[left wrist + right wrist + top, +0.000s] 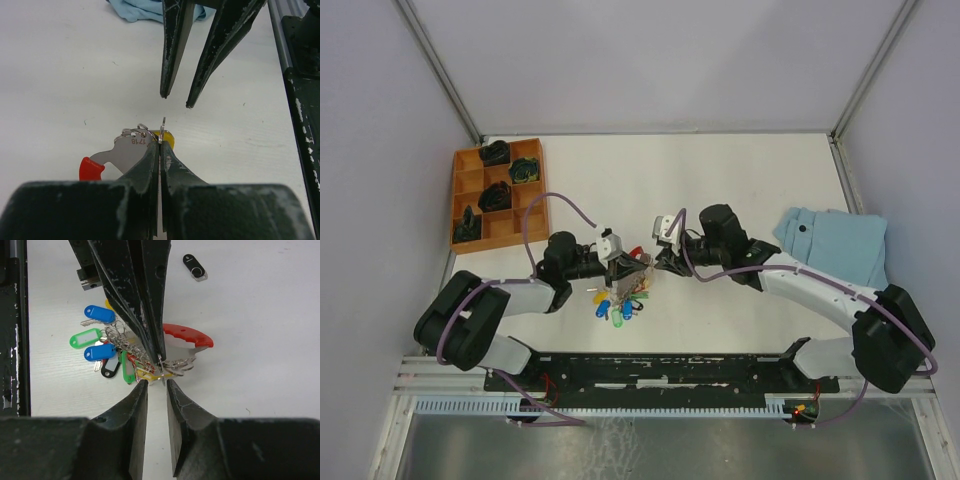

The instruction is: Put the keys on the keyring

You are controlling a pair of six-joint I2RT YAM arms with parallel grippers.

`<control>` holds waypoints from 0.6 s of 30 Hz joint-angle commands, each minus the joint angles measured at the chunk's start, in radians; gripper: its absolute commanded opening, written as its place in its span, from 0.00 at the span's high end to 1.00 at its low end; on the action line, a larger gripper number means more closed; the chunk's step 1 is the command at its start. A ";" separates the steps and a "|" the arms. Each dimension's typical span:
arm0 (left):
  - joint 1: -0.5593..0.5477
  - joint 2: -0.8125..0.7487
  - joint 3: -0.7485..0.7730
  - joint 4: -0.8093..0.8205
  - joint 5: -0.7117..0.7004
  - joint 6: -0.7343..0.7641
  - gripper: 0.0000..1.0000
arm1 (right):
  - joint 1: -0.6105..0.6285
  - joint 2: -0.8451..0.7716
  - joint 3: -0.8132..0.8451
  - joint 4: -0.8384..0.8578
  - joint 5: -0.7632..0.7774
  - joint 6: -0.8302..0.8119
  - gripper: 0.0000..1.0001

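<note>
plainly, the left gripper point(160, 146) has its jaws pressed tight together on one thin wire ring of the keyring point(172, 362). it pinches the ring edge-on, so the loop stands up just past the fingertips. facing it head-on, the right gripper point(156, 384) has its two fingers spread apart with nothing between them. their tips sit just short of that pinched ring, and whether either one touches the metal cannot be told.

around the pinch, the grey rings and chain of the keyring bunch together, and its curved red strap point(187, 334) hangs beside them above the white table point(740, 190), between the two arms. the keys point(100, 352) fan out from the chain toward the near edge, showing two blue tags, two green and a yellow one (a black tag lies in the bunch too). whether each key is actually threaded on cannot be made out.

farther off, a small black piece point(194, 266) with a silver loop lies well apart from the cluster. a light blue cloth point(835, 245) is heaped by the right arm, and an orange compartment tray point(508, 228) holding dark items sits at the far left.
</note>
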 commanded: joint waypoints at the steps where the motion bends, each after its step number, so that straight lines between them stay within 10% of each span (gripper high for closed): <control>1: 0.017 0.006 -0.005 0.147 0.021 -0.073 0.97 | -0.028 -0.052 -0.053 0.074 -0.052 0.063 0.70; 18: 0.031 0.020 -0.004 0.182 0.060 -0.111 0.97 | -0.061 0.039 -0.086 0.257 -0.123 0.082 0.73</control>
